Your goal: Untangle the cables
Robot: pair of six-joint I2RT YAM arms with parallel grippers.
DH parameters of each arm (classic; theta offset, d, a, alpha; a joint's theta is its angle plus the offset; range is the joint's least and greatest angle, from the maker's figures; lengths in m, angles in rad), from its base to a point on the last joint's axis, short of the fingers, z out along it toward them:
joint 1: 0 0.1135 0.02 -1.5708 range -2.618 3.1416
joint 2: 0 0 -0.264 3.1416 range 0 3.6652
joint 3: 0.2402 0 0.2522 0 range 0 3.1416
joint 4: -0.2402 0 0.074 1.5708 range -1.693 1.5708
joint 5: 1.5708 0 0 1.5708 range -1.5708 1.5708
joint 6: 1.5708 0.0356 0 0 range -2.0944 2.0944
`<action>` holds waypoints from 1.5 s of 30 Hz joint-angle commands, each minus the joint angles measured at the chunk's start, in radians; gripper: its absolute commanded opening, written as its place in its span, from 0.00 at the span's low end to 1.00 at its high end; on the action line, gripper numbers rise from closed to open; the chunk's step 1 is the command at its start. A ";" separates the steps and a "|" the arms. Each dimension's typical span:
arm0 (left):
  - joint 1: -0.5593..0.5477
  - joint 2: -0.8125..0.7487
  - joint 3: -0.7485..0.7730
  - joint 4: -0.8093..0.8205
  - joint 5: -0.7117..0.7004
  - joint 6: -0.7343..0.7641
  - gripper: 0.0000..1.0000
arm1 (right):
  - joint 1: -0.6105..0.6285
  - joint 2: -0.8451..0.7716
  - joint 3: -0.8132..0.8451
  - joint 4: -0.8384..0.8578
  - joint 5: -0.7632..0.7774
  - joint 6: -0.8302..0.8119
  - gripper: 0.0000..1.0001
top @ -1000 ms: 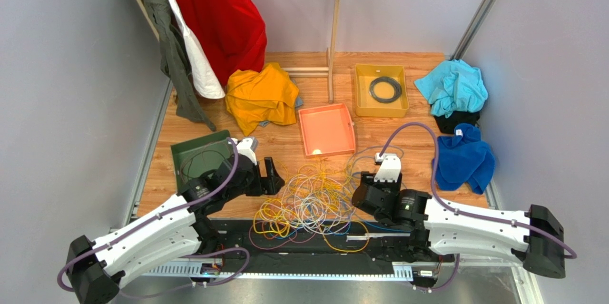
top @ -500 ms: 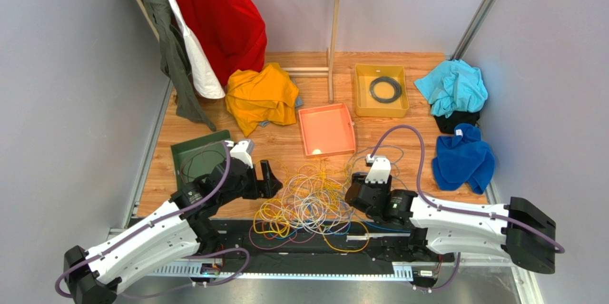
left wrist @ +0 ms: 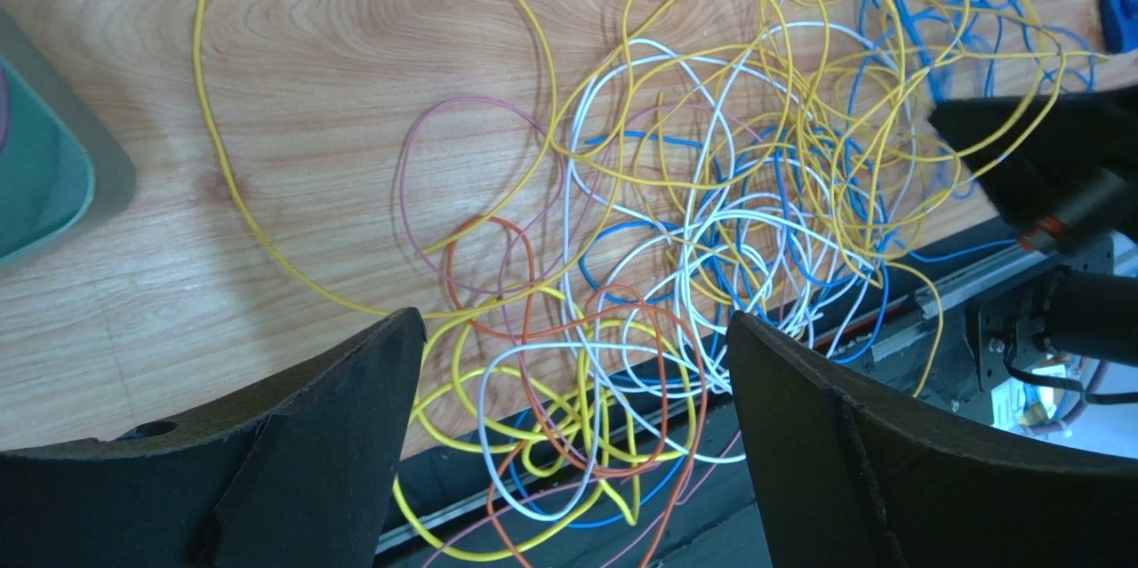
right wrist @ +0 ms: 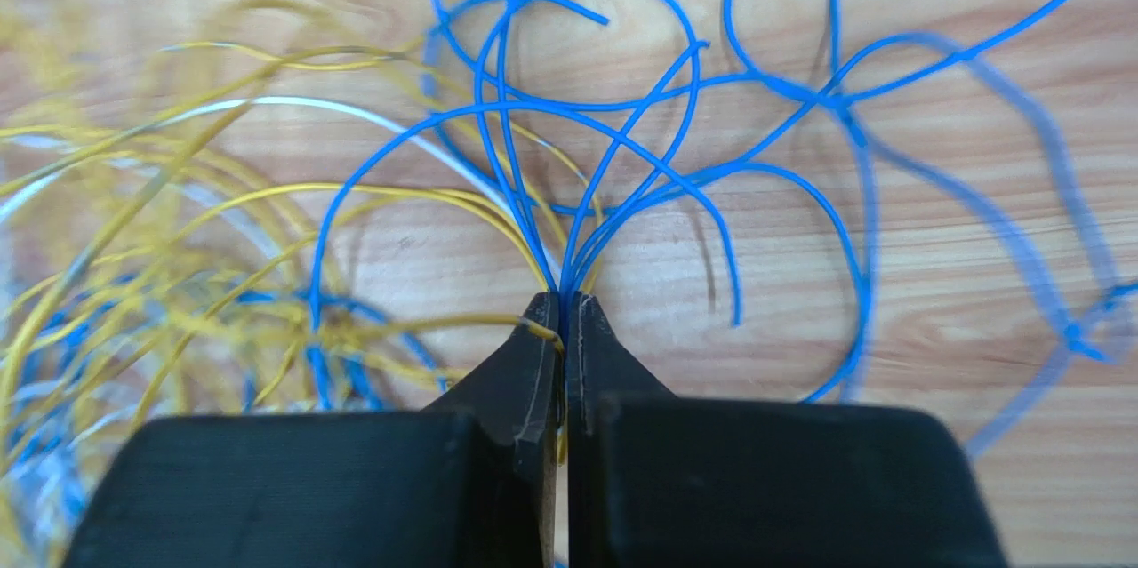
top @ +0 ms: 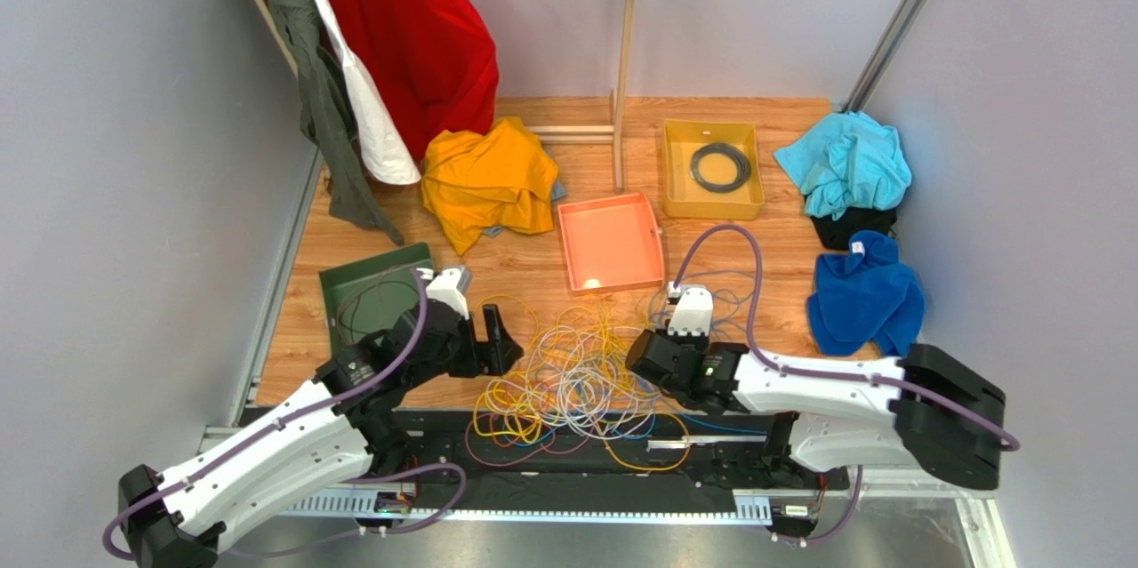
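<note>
The cables (top: pixel 577 371) lie in a tangled heap of thin yellow, white, blue and orange wires at the table's front middle, spilling over the black front rail. My left gripper (top: pixel 496 332) hovers at the heap's left edge, open wide, with wire loops (left wrist: pixel 628 368) below and nothing between its fingers (left wrist: pixel 334 435). My right gripper (top: pixel 644 358) sits at the heap's right edge. In the right wrist view it (right wrist: pixel 564 315) is shut on a bunch of blue cables (right wrist: pixel 588 215) and a yellow strand that fan out from its tips.
Behind the heap stand an orange tray (top: pixel 611 243), a yellow tray (top: pixel 712 171) holding a black coil, and a green tray (top: pixel 374 291) at left. Cloths lie around: orange (top: pixel 488 179), turquoise (top: pixel 846 162), blue (top: pixel 866 295). Clothes and a wooden pole (top: pixel 623 75) stand at the back.
My right gripper slid left into the heap's right edge and shut on blue cables. The left gripper drifted slightly left and stayed open.
</note>
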 commanded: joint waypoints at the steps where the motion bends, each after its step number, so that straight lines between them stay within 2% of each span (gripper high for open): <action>1: -0.003 -0.064 0.030 -0.039 -0.038 -0.002 0.92 | 0.112 -0.233 0.209 -0.247 0.129 -0.051 0.00; 2: -0.003 -0.075 0.036 -0.041 -0.043 0.000 0.92 | 0.131 -0.258 0.312 -0.281 0.143 -0.076 0.00; 4: -0.003 -0.106 0.054 -0.041 -0.056 0.012 0.92 | 0.163 -0.315 0.403 -0.330 0.152 -0.180 0.00; 8: -0.003 -0.138 0.119 -0.053 -0.079 0.053 0.91 | 0.168 -0.328 0.620 -0.373 0.079 -0.307 0.00; 14: -0.003 -0.157 0.248 -0.033 -0.081 0.135 0.91 | 0.169 -0.311 0.680 -0.372 -0.021 -0.361 0.00; 18: -0.003 -0.192 0.284 0.083 -0.002 0.188 0.91 | 0.169 -0.352 0.646 -0.263 -0.133 -0.375 0.00; 20: -0.003 -0.199 0.289 0.129 0.028 0.202 0.91 | 0.169 -0.358 0.680 -0.236 -0.168 -0.390 0.00; 24: -0.003 -0.170 0.335 0.188 0.045 0.239 0.90 | 0.169 -0.315 0.905 -0.259 -0.237 -0.485 0.00; 25: -0.003 -0.163 0.343 0.186 0.042 0.241 0.90 | 0.169 -0.286 1.006 -0.272 -0.256 -0.499 0.00; 28: -0.003 -0.152 0.350 0.209 0.063 0.242 0.90 | 0.174 -0.243 1.079 -0.305 -0.287 -0.527 0.00; 35: -0.003 -0.184 0.243 0.433 0.207 0.231 0.84 | 0.174 -0.277 0.966 -0.227 -0.337 -0.489 0.00; 45: -0.003 -0.117 0.202 0.571 0.273 0.202 0.84 | 0.174 -0.360 0.847 -0.173 -0.396 -0.439 0.00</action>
